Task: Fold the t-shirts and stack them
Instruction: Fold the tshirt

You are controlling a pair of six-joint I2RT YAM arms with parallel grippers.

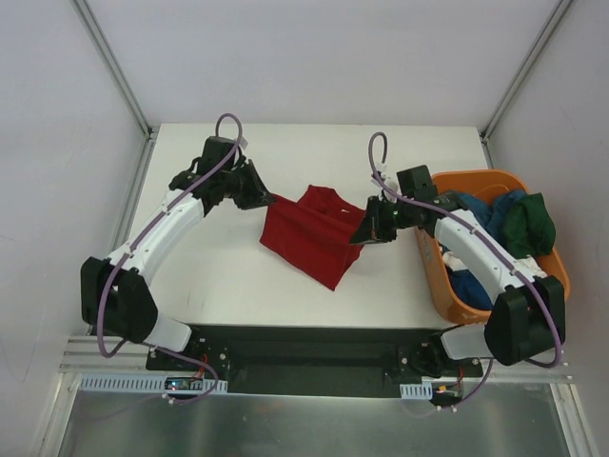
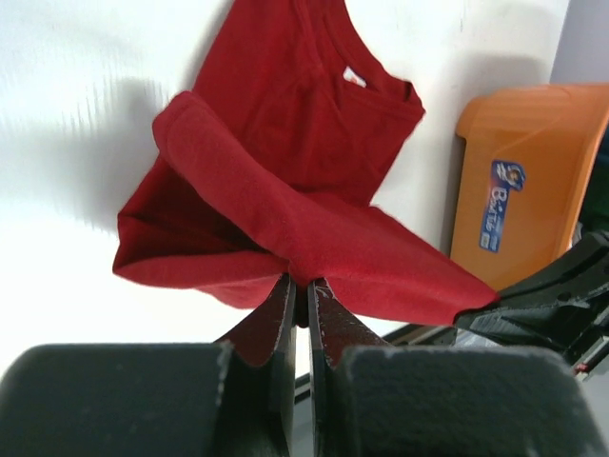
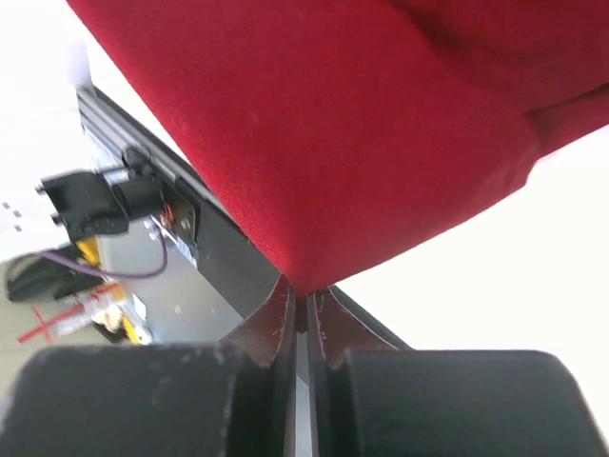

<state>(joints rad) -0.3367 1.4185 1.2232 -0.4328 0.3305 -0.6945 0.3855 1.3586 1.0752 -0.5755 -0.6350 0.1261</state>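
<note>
while both jaws pinch the red t-shirt [image 1: 309, 238], the right arm [image 1: 476, 252] part-hides the basket [image 1: 476, 176]

The top view looks down over the near edge of the white table [image 1: 228, 276]; both wrist views, close behind their fingers [image 2: 269, 328], share the dark red cloth t-shirt [image 1: 309, 233].

OCCLUDED: blue t-shirt [image 1: 468, 288] partly under right arm [image 1: 476, 249], top view | CROPPED: orange basket [image 2: 519, 162] cut by right edge, left wrist view; dark red t-shirt [image 3: 333, 124] cut by top edge, right wrist view | BLURRED: basket label [image 2: 501, 203] text unreadable, possibly a brand mark
</note>
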